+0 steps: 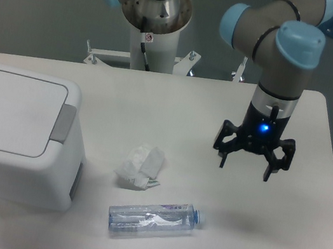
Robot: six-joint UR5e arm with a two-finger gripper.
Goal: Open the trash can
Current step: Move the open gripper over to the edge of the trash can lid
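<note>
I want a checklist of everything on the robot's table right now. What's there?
Surface: white table, mostly bare.
Job's things: trash can at the left, lid shut, grey push tab on its right edge.
Clutter: crumpled tissue mid-table; plastic bottle lying on its side in front of it.
Grippers: gripper open, empty, above the table's right part.
Cables: black cable at the robot's base, behind the table.
Surroundings: robot pedestal behind the table, grey floor.
</note>
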